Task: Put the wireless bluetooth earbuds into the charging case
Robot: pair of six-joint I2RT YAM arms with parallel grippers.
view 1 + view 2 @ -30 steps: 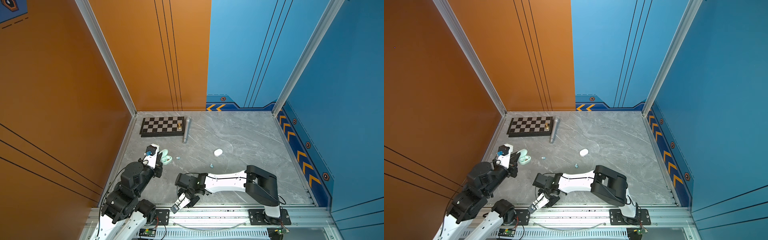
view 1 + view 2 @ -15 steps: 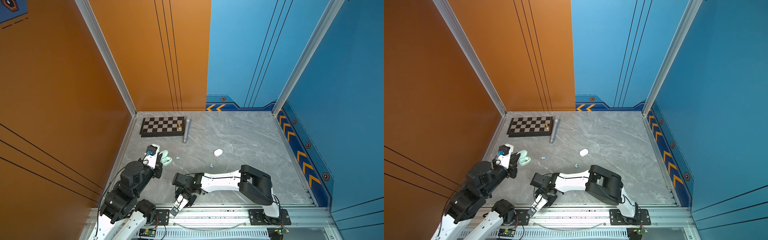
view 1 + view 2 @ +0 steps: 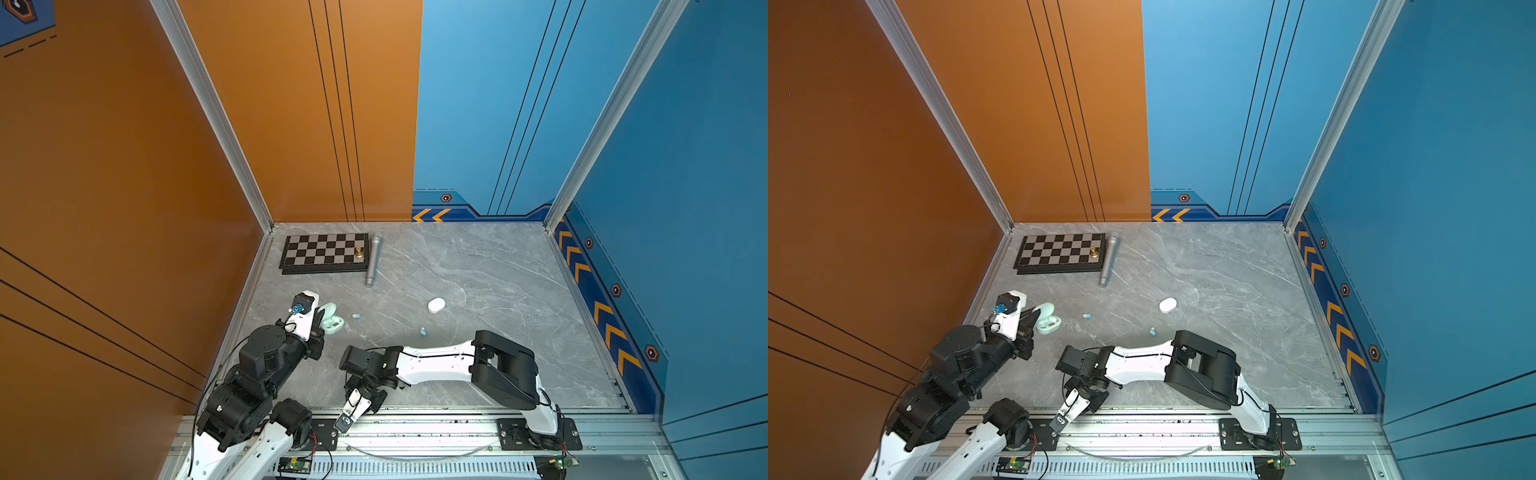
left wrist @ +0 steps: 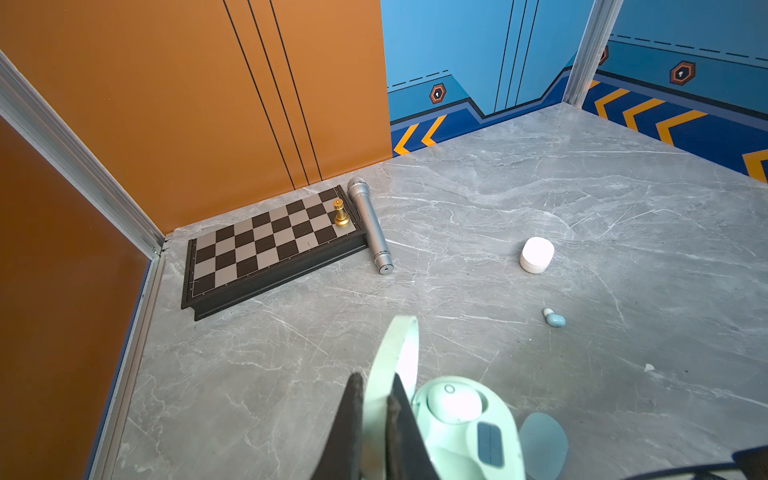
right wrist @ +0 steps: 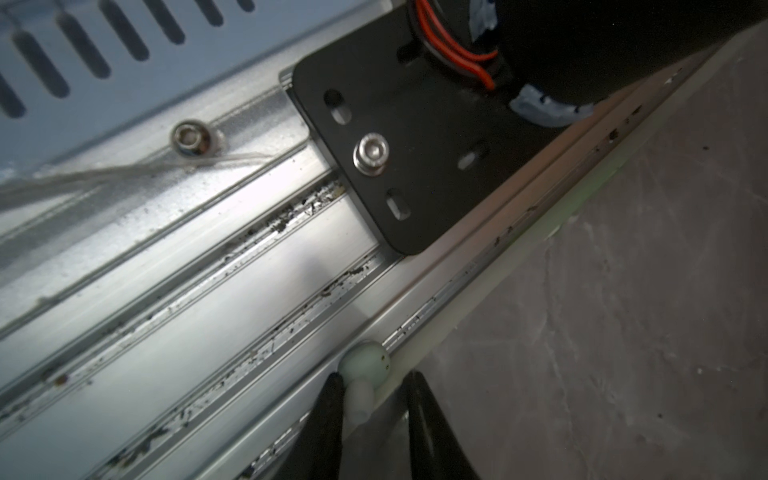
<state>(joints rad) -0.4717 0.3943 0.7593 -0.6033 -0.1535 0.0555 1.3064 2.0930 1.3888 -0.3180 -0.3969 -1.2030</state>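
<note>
Grey table (image 3: 478,266): we see the left gripper (image 4: 375,380) clamped on the raised lid of the mint charging case (image 3: 332,322), near the left wall. Our right gripper (image 5: 374,376) is at the front rail (image 5: 249,291), jaws parted around a pale green earbud (image 5: 365,363), one finger touching it. One light blue earbud (image 3: 356,316) lies near the case, and a second blue earbud (image 3: 423,331) lies farther right.
</note>
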